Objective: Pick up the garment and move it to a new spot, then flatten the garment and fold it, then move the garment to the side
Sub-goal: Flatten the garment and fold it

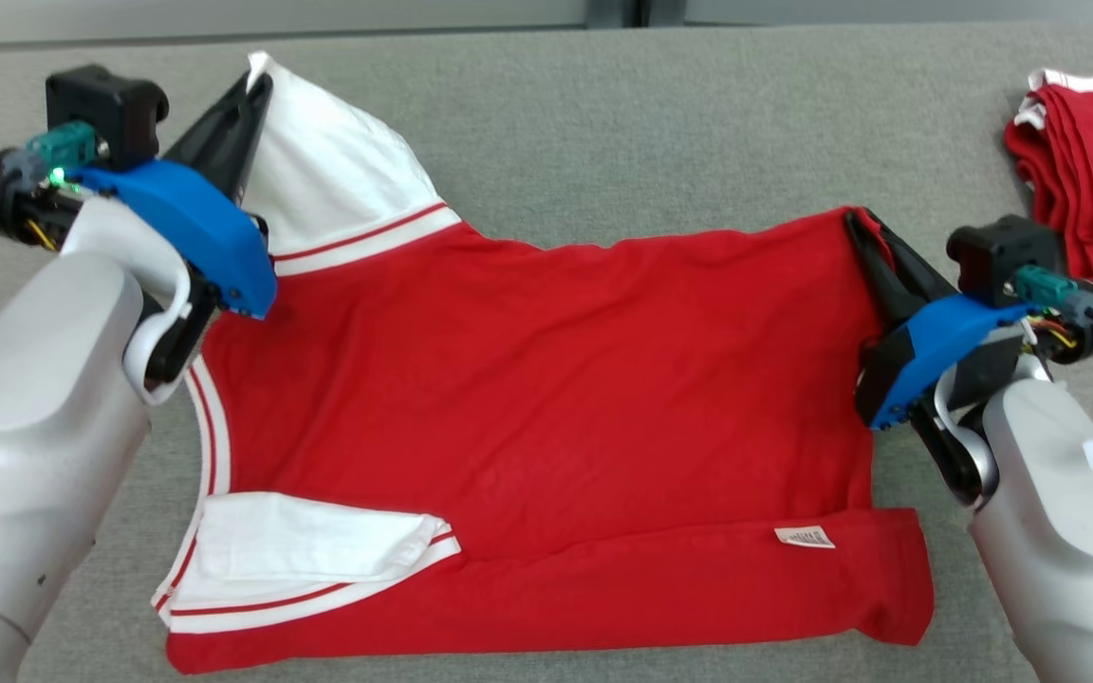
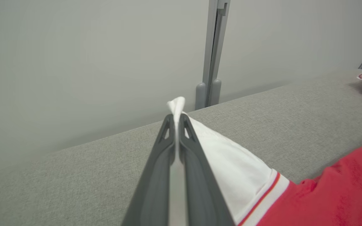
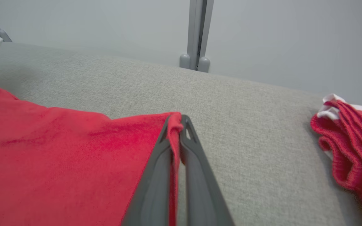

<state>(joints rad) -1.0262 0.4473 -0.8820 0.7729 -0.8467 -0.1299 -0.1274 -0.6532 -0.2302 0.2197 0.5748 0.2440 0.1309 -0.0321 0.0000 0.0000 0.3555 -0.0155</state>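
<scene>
Grey cloth-covered bench (image 1: 603, 123) before a pale wall. One red garment (image 1: 527, 379) lies spread at centre, its near edge folded over. Left jaws clamp its far white sleeve and right jaws its far hem corner, probably to fold that edge forward. One folded red pile (image 1: 1087, 190) lies well apart.

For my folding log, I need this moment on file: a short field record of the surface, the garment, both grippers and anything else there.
surface: grey fabric tabletop
garment: red shirt with white sleeves, spread out, near edge folded over, label showing
left gripper: shut on the far white sleeve at its tip
right gripper: shut on the shirt's far red corner
other: pile of red garments at far right, apart from the shirt
</scene>
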